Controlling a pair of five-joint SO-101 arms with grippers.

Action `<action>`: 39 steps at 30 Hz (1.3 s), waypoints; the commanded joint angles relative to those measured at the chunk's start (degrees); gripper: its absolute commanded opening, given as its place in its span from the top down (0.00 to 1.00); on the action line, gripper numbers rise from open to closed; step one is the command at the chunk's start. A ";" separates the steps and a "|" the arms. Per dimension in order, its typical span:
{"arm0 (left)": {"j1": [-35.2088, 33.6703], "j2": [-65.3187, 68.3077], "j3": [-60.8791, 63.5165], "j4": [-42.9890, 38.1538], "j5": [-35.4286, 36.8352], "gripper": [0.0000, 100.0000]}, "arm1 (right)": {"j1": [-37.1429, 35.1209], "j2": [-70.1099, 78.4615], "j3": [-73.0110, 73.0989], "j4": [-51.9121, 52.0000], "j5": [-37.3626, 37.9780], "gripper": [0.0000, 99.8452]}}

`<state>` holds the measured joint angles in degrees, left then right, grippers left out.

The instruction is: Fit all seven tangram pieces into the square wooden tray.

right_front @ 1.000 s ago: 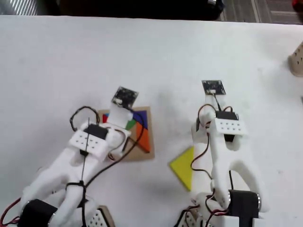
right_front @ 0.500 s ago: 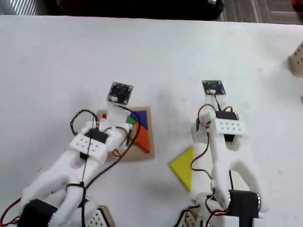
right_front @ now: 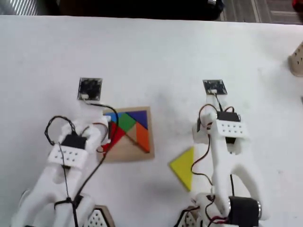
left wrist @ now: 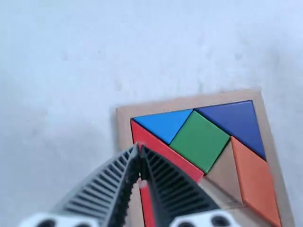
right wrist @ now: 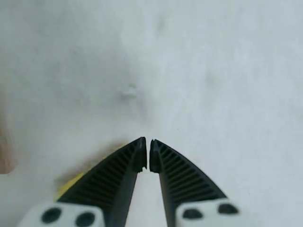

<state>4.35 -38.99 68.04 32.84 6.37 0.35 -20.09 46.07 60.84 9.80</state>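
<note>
The square wooden tray lies between the two arms. Inside it are a light blue triangle, a green square, a dark blue triangle, an orange piece and a red triangle. Part of the tray floor is bare wood. My left gripper is shut and empty, its tips above the red triangle near the tray's left rim. A yellow triangle rests on the table right of the tray. My right gripper is shut and empty over bare table, next to the yellow triangle.
The white table spreads wide behind the tray. A perforated wooden object stands at the far right edge. The left arm and the right arm rise from the table's near edge.
My left arm has swung left and back over the tray, uncovering the pieces inside. The right arm and the yellow triangle have stayed put.
</note>
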 commanded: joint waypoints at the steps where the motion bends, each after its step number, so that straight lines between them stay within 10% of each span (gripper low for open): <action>1: -3.38 -3.56 -0.62 -0.79 0.44 0.98 | -3.12 -7.25 -5.45 8.92 0.00 0.98; 15: -10.24 11.65 -10.20 -2.46 0.44 0.97 | -19.74 4.35 -2.02 11.91 -9.14 0.74; 29: -10.24 12.97 -11.16 -2.46 0.35 0.98 | -21.23 6.20 -1.76 12.97 -3.69 0.75; 39: -10.24 13.14 -11.08 -2.29 0.35 0.98 | -19.30 -4.00 3.34 15.34 10.55 0.98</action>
<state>-5.49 -26.07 59.87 32.04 6.37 -20.31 -20.09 48.97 74.29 15.25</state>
